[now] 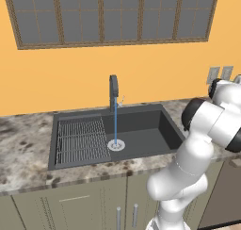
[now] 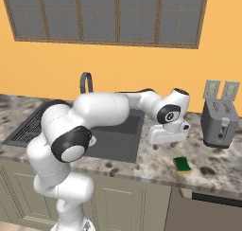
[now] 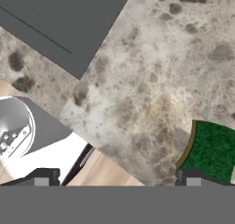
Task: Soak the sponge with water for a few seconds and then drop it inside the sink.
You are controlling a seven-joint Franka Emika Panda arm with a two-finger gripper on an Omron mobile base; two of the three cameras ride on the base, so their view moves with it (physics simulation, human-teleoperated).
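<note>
Gripper [image 3: 117, 177] spread wide over the counter [image 2: 156, 161], holding nothing. Sponge [image 2: 182, 164] right of sink [image 1: 141, 125], seemingly just beside one fingertip [image 3: 193, 178]. Water [image 1: 116, 123] running onto the drain.

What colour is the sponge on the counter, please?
The sponge is dark green on top with a yellow edge, clearest in the hand view.

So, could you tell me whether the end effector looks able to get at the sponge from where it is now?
Probably yes. The open end effector hangs just above the counter, and the sponge lies green face up beside it with nothing between them.
</note>
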